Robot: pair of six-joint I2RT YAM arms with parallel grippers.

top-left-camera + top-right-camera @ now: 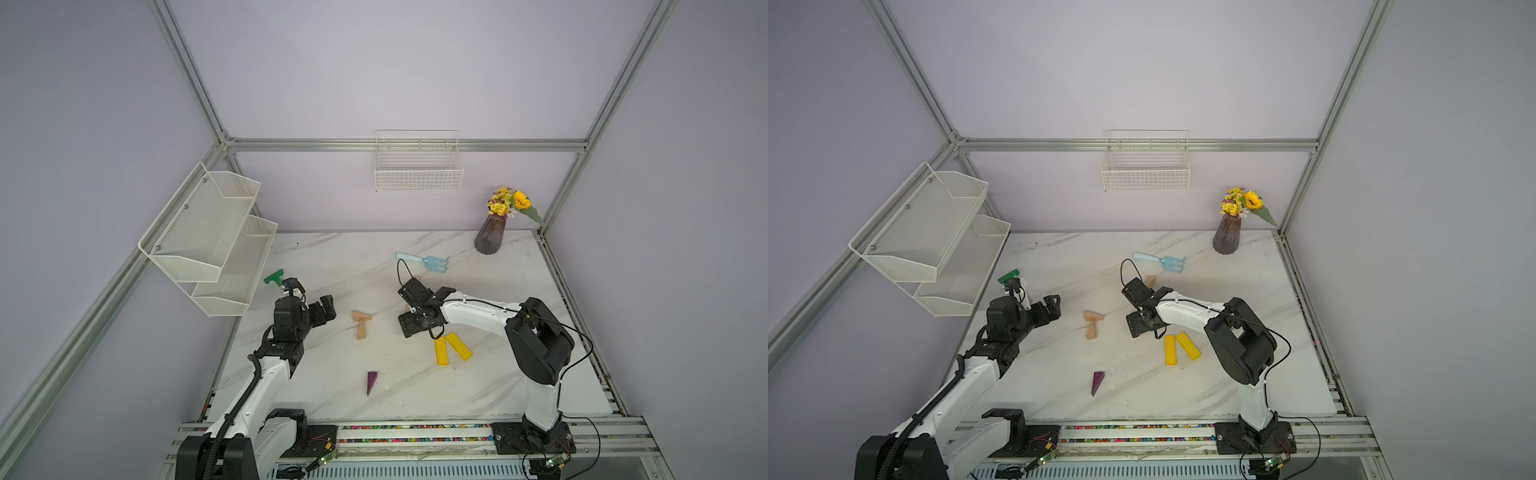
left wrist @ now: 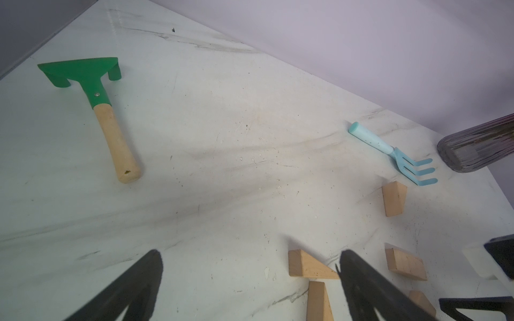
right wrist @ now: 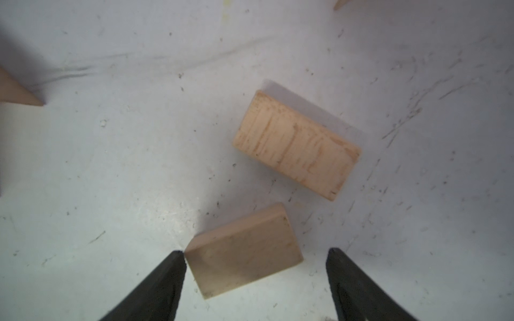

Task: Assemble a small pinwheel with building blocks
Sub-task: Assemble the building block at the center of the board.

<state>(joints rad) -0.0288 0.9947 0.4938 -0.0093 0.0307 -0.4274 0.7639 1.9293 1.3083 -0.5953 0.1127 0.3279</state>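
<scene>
My right gripper (image 3: pixel 255 251) points down at the table and is open. One tan rectangular block (image 3: pixel 239 266) lies flat between its fingers, a corner touching one fingertip (image 3: pixel 175 258). A second tan block (image 3: pixel 296 144) lies just beyond it. In a top view the right gripper (image 1: pixel 411 309) hides both. Two tan wedges (image 1: pixel 360 316) (image 1: pixel 361 331) lie tip to side mid-table. My left gripper (image 1: pixel 322 309) hovers open and empty to their left. A third tan wedge (image 1: pixel 1150 280) sits near the rake. The purple wedge (image 1: pixel 371 381) and two yellow bars (image 1: pixel 441 351) (image 1: pixel 458 345) lie nearer the front.
A green-headed hoe (image 2: pixel 83 75) lies at the back left. The light-blue rake (image 1: pixel 424 262) lies behind the right gripper. A vase of flowers (image 1: pixel 490 235) stands at the back right. A mesh shelf (image 1: pixel 208 241) hangs on the left wall and a wire basket (image 1: pixel 417 166) on the back wall.
</scene>
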